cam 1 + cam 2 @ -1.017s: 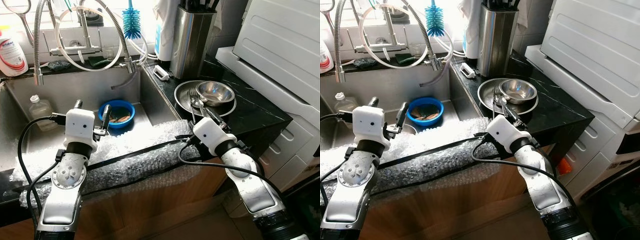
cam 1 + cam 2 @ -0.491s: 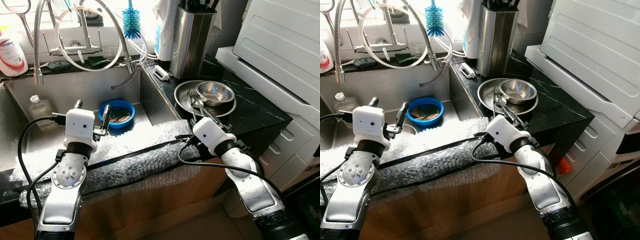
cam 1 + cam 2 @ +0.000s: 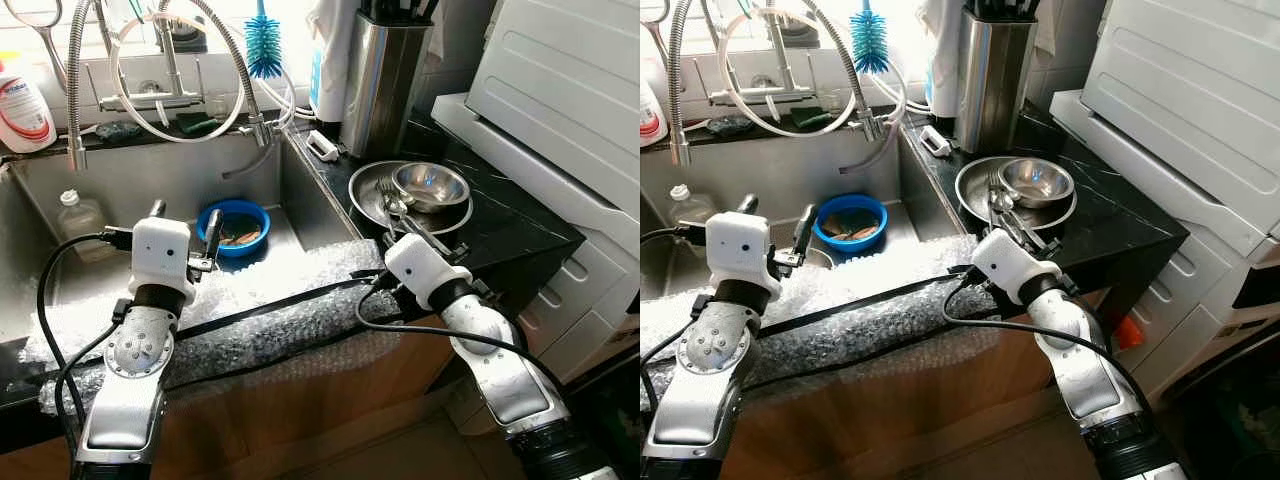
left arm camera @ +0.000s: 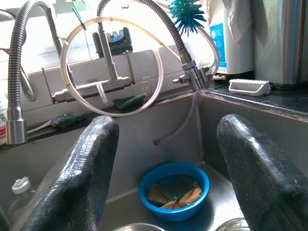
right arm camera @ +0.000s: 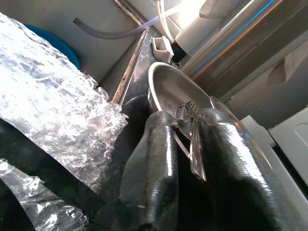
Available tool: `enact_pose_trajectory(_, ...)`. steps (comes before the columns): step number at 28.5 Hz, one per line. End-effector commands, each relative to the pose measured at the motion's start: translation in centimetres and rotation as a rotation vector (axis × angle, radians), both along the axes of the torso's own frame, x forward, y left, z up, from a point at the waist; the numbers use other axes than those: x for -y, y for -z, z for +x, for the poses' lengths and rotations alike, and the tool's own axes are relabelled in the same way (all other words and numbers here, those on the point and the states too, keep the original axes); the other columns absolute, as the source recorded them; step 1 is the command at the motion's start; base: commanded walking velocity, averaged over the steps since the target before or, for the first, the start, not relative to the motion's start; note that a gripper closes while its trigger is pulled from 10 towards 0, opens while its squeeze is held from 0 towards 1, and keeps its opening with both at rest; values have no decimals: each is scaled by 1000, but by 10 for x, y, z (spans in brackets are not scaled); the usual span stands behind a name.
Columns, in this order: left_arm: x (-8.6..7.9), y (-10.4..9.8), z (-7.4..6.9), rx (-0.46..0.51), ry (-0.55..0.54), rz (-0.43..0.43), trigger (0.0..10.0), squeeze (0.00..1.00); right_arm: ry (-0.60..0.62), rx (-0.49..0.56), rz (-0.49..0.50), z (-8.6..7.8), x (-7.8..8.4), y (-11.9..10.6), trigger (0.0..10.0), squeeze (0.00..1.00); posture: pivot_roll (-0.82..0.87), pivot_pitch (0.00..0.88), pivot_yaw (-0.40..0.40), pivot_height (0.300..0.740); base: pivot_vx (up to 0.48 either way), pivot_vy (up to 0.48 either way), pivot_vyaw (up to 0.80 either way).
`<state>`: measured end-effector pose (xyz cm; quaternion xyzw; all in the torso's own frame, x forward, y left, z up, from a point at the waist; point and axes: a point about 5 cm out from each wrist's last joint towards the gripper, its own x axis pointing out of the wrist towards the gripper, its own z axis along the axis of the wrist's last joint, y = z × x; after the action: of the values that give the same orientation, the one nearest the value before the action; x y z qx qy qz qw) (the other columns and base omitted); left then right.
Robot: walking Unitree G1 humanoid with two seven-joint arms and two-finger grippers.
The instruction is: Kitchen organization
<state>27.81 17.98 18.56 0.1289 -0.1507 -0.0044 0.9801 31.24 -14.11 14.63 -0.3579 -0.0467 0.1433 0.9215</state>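
— Starting at the left?
— Steel sink (image 3: 150, 175), with a bottle (image 3: 80, 215) against its left wall and a blue bowl (image 3: 232, 222) on the bottom, right of the bottle. Something brown and green inside the bowl; cannot tell what.

— And the left gripper (image 3: 184, 214)?
— Hangs over the sink, just near of the blue bowl. Fingers (image 4: 86, 163) wide apart, holding nothing.

— Along the near edge?
— Bubble wrap (image 3: 270, 295), draped over the sink's front rim, crossed by a black strap.

— At the far side?
— A blue brush (image 3: 263, 50) hanging above the tap hoses, then a steel knife block (image 3: 382, 80) to its right, upright on the black counter (image 3: 500, 225).

— Then the task's things?
— Right of the sink, on that counter: a steel plate (image 3: 362, 182), carrying a small steel bowl (image 3: 430, 185) on its far right part and a fork (image 3: 385, 188) on its left part.

— Right gripper (image 5: 185, 120)?
— Reaches in over the plate's near rim. Fingers nearly together, around the fork's handle but not gripping it, tines pointing far.

— Farthest right?
— A white appliance (image 3: 570, 90), well apart from the plate.
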Motion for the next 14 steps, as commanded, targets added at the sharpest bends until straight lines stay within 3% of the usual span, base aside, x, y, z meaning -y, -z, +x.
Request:
enact_pose_trajectory(1, 3, -4, 2, 21, -1, 13, 10000, 0, -8, 7, 0, 2, 0, -2, 0, 0, -30, 0, -86, 727, 0, 0, 0)
enact_pose_trajectory(14, 3, -5, 3, 28, 0, 12, 10000, 0, 2, 33, 3, 3, 0, -5, 0, 0, -30, 0, -85, 727, 0, 0, 0)
